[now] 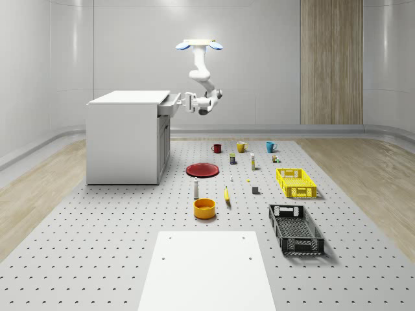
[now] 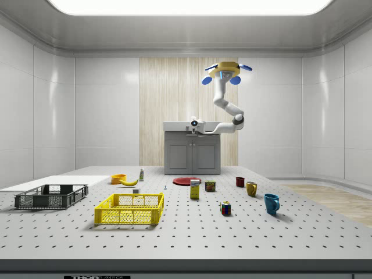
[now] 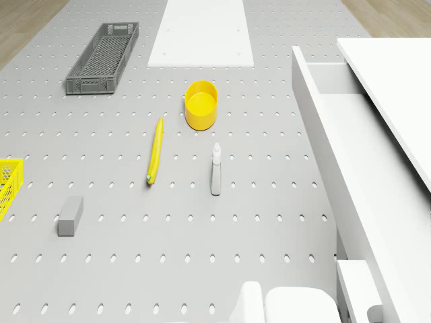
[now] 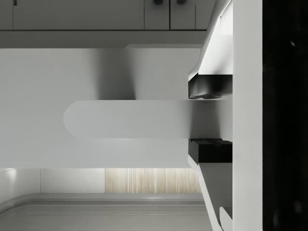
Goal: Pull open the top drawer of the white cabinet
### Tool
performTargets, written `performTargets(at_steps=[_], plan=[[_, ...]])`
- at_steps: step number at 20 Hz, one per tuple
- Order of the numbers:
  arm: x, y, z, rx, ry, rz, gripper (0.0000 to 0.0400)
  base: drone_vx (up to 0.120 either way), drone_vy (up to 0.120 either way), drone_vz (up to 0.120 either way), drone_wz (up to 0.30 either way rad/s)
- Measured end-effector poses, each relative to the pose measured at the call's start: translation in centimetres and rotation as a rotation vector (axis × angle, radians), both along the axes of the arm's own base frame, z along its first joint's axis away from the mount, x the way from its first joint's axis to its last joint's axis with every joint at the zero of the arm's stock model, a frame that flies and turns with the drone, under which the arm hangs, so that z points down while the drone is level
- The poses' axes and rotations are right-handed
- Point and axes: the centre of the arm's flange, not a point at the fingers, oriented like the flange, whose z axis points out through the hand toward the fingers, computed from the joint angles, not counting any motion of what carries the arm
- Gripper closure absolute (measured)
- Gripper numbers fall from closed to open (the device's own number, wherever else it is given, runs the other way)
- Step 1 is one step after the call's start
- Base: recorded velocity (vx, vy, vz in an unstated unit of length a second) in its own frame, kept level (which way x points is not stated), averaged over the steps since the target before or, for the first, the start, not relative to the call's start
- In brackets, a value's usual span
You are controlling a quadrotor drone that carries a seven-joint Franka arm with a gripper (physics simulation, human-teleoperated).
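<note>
Top drawer (image 3: 350, 155) of the white cabinet (image 1: 126, 139), already slid partly out just ahead of the hand (image 1: 189, 102), pinched at its handle (image 4: 127, 119) between both pads under the hovering drone (image 1: 198, 45); likely rigid, light, smooth-running.

I hover high in the room, my rotors (image 1: 198, 45) level, my arm (image 1: 201, 72) hanging below me and bending at the elbow toward the whole-scene view's left. My wrist lies level. My gripper (image 1: 181, 104) points sideways, its two black pads (image 4: 210, 86) closed on a pale bar between them.
</note>
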Motion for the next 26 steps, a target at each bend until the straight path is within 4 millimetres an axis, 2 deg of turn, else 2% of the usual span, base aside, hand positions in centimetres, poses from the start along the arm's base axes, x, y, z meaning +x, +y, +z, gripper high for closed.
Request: performTargets(at_steps=[2,3,4,10,21,23,24,26], plan=[[0.0,-0.5,0.0,0.0,0.0,0.0,0.0286,0.0,0.0,0.0,0.0],[-0.3,-0.8,0.6,-0.012,0.04,0.0,0.0233,0.0,0.0,0.0,0.0],[-0.1,-1.1,0.1,-0.014,-0.024,-0.001,0.025,0.0,0.0,0.0,0.0],[0.0,-2.3,0.0,-0.003,-0.011,-0.001,0.0285,0.0,0.0,0.0,0.0],[0.0,-6.2,0.0,0.0,0.003,0.0,0.0286,0.0,0.0,0.0,0.0],[0.0,-7.1,0.0,0.0,0.002,0.0,0.0289,0.0,0.12,0.0,0.0],[0.0,-7.5,0.0,0.0,0.001,0.0,0.0275,0.0,0.12,0.0,0.0],[0.0,-8.3,0.0,0.001,0.0,0.0,0.0204,0.0,0.12,0.0,0.0]])
